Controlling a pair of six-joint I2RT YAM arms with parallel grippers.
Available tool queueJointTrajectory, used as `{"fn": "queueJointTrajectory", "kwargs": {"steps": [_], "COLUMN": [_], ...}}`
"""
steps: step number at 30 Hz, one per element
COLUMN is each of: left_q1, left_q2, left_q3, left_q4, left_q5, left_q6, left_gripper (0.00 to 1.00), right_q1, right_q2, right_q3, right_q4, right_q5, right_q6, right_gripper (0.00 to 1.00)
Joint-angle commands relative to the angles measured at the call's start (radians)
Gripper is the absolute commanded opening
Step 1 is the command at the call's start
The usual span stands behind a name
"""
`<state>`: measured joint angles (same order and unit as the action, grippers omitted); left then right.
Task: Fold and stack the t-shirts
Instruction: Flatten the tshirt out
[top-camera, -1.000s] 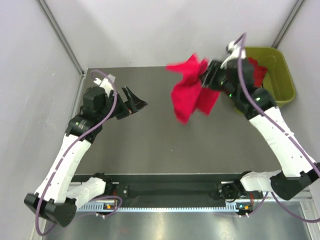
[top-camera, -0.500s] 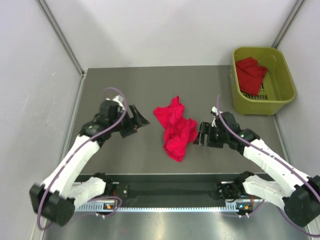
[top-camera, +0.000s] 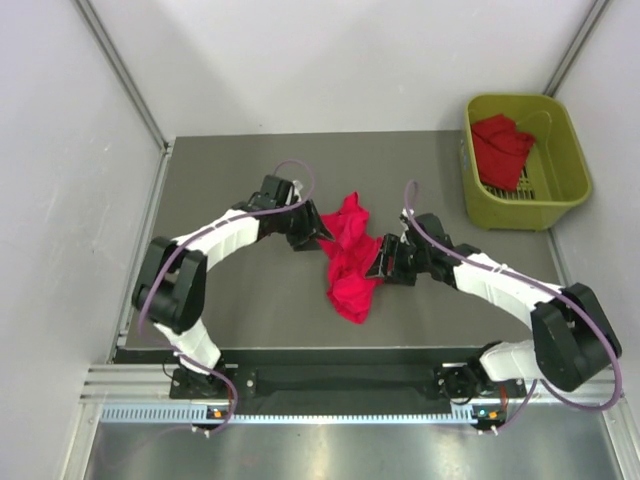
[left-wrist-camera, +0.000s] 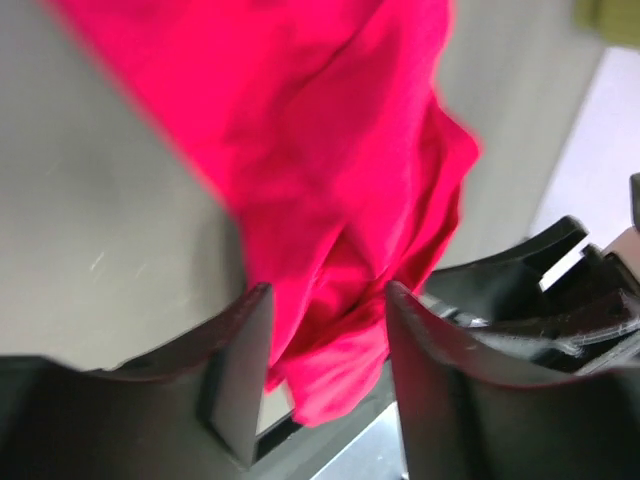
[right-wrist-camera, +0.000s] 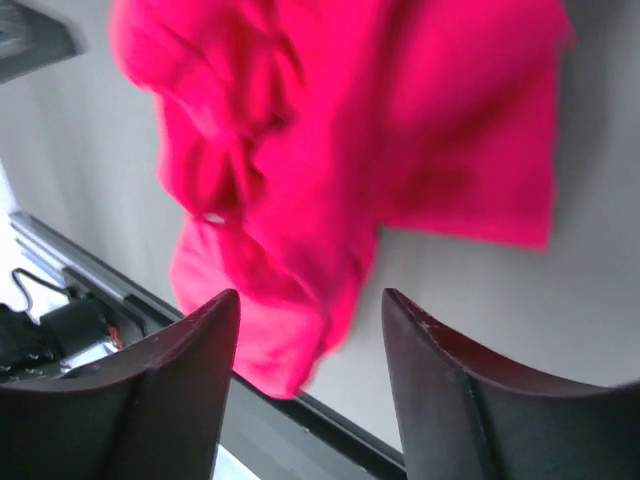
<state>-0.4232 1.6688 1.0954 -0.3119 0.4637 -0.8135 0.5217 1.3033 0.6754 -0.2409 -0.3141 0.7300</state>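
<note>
The left gripper (left-wrist-camera: 322, 375) stands partly open with a fold of the bright red crumpled t-shirt (top-camera: 348, 262) between its black fingers (left-wrist-camera: 236, 370), though the blurred wrist view leaves it unclear whether they touch the cloth. The right gripper (right-wrist-camera: 305, 350) stands about half open over the shirt's edge and grips nothing. Only the top view shows that shirt heaped in the middle of the grey table (top-camera: 260, 300), a second red t-shirt (top-camera: 498, 150) lying in the yellow-green plastic basket (top-camera: 572, 160) at the far right corner, and both arms reaching low and inward to flank the heap.
</note>
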Motion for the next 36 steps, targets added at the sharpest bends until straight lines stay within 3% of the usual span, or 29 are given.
{"fn": "queueJointTrajectory", "kwargs": {"steps": [1,2,3,10,17,19,21,24,25,32,36], "left_q1": [-0.003,-0.003,-0.005,-0.014,-0.023,-0.028,-0.028,-0.028,-0.026,-0.019,0.009], "left_q2": [0.086,0.113,0.123,0.239,0.313,0.328,0.336,0.328,0.325,0.131,-0.022], "left_q3": [0.095,0.106,0.107,0.162,0.204,0.228,0.238,0.259,0.279,0.359,0.379], "left_q4": [0.069,0.076,0.106,0.149,0.211,0.214,0.217,0.188,0.169,-0.105,-0.248], "left_q5": [0.136,0.142,0.150,0.213,0.228,0.231,0.219,0.188,0.176,-0.068,-0.274], "left_q6": [0.036,0.025,0.017,-0.019,-0.068,-0.075,-0.082,-0.066,-0.056,0.141,0.203], "left_gripper": [0.50,0.49,0.49,0.54,0.49,0.42,0.34,0.07,0.00,0.00,0.00], "right_q1": [0.003,-0.002,-0.006,-0.032,-0.051,-0.055,-0.061,-0.075,-0.081,-0.152,-0.167], "right_q2": [0.042,0.054,0.062,0.142,0.185,0.183,0.180,0.168,0.157,0.048,-0.002], "right_q3": [0.101,0.110,0.125,0.167,0.196,0.190,0.182,0.171,0.171,0.246,0.376], "right_q4": [0.060,0.058,0.055,0.045,0.003,-0.003,-0.009,-0.023,-0.032,-0.182,-0.300], "right_q5": [-0.008,-0.010,-0.016,-0.040,-0.043,-0.043,-0.042,-0.039,-0.039,0.041,0.107], "right_q6": [-0.044,-0.050,-0.055,-0.083,-0.122,-0.127,-0.138,-0.155,-0.161,-0.273,-0.333], "right_gripper": [0.57,0.46,0.43,0.44,0.40,0.38,0.28,0.08,0.00,0.00,0.00]}}
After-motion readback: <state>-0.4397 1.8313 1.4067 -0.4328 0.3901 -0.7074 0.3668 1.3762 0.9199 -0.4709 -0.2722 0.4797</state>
